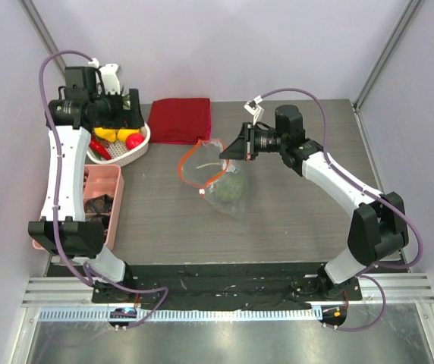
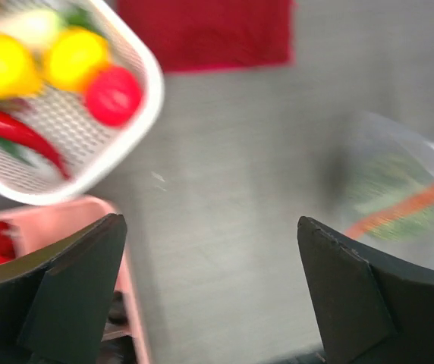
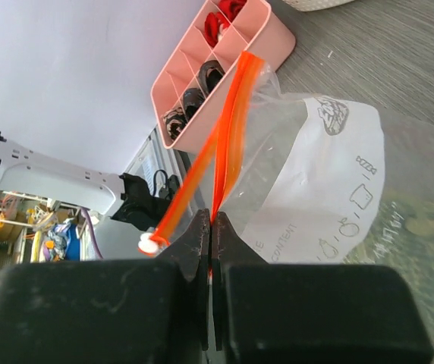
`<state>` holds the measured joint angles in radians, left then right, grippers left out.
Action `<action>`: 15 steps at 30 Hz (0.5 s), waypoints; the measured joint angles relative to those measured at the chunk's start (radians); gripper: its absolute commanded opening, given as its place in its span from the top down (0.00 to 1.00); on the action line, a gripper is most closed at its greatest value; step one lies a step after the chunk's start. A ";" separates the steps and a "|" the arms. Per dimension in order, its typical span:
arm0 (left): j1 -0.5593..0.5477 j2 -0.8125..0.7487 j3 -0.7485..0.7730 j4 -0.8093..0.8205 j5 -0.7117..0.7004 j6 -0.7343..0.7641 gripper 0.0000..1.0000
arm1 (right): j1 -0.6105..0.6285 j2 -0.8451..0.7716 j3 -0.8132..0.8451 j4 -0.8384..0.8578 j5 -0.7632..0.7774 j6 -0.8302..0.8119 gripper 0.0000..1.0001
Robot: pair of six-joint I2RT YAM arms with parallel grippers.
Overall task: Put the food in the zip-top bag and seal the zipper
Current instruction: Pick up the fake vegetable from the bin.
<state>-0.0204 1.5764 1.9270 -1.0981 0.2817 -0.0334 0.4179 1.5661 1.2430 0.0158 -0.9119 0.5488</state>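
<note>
Far to the left of the zip-top bag (image 1: 218,180), along the bench's (image 1: 164,227) left edge, lies a pink plastic tray (image 1: 99,199), long, rigid and split into compartments. Just beyond it, also left of the bag, a white mesh basket (image 1: 124,150) with rounded corners holds two glossy yellow pieces (image 2: 73,53), a round red piece (image 2: 113,95) and a long red pepper (image 2: 16,133). The left gripper (image 2: 211,254) hangs above the basket, its jaws spread wide with nothing between them.

Behind the bag and slightly to its left, a folded dark red cloth (image 1: 180,120) lies flat, soft and matte.

The bag itself stands near the middle of the bench: clear, crinkly film with faint grey print. Its orange-red zipper (image 1: 191,164) curls into an open loop, so the mouth gapes. A round green head of broccoli (image 1: 231,189) sits inside at the lower end, which appears to rest on the grey wood-grain surface.

At the bag's upper right corner, the right gripper (image 3: 211,233) is clenched tight on the zipper strip.

In front of the bag and to its right, the bench runs bare to the arm bases and the side wall.
</note>
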 measured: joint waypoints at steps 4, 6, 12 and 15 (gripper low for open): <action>0.044 0.103 0.097 0.053 -0.113 0.024 0.00 | 0.000 -0.002 -0.001 -0.050 0.020 -0.025 0.99; 0.082 0.155 0.102 0.099 -0.142 0.027 0.01 | 0.000 -0.002 -0.001 -0.064 0.027 -0.030 0.99; 0.210 0.320 0.101 0.285 -0.161 0.087 0.12 | 0.000 -0.001 -0.001 -0.094 0.034 -0.047 0.99; 0.219 0.386 0.101 0.374 -0.168 0.142 0.15 | 0.000 0.000 -0.001 -0.101 0.034 -0.048 0.99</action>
<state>0.1989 1.9621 2.0285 -0.7238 0.1139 0.1089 0.4179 1.5665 1.2423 -0.0849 -0.8783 0.5007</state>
